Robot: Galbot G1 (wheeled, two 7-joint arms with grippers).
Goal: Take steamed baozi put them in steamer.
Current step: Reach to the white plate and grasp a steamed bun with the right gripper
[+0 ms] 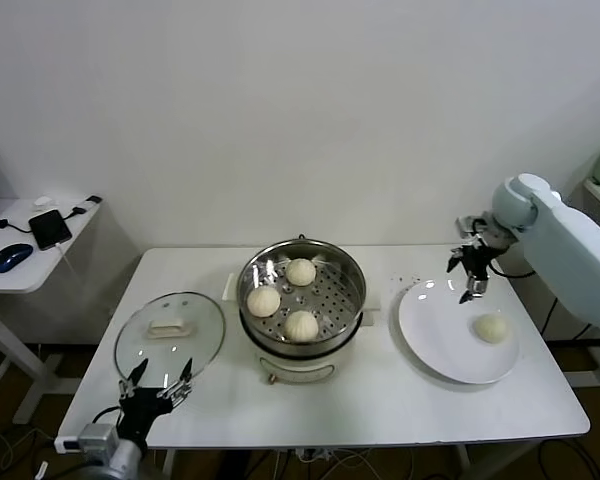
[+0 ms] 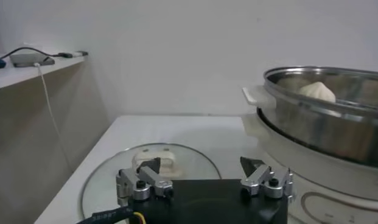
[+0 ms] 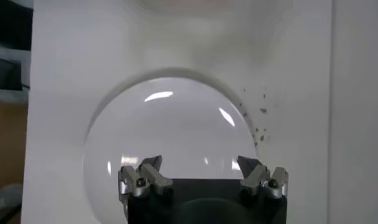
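The steamer [image 1: 356,298] stands mid-table with three steamed baozi on its perforated tray: one at the back [image 1: 301,271], one on the left [image 1: 264,301], one at the front [image 1: 301,325]. A fourth baozi [image 1: 490,327] lies on the white plate [image 1: 435,322] to the right. My right gripper [image 1: 467,276] hangs open and empty over the plate, short of that bun. The right wrist view shows its open gripper [image 3: 199,164] above the bare plate [image 3: 170,128]. My left gripper [image 1: 160,383] is parked open at the front left. In the left wrist view the steamer [image 2: 322,125] shows one bun [image 2: 318,91].
A round glass lid [image 1: 170,335] lies flat left of the steamer, just beyond the left gripper [image 2: 201,165], and shows as the lid [image 2: 115,176] in the left wrist view. Dark crumbs [image 1: 410,279] dot the table behind the plate. A side table [image 1: 30,262] with a phone and mouse stands far left.
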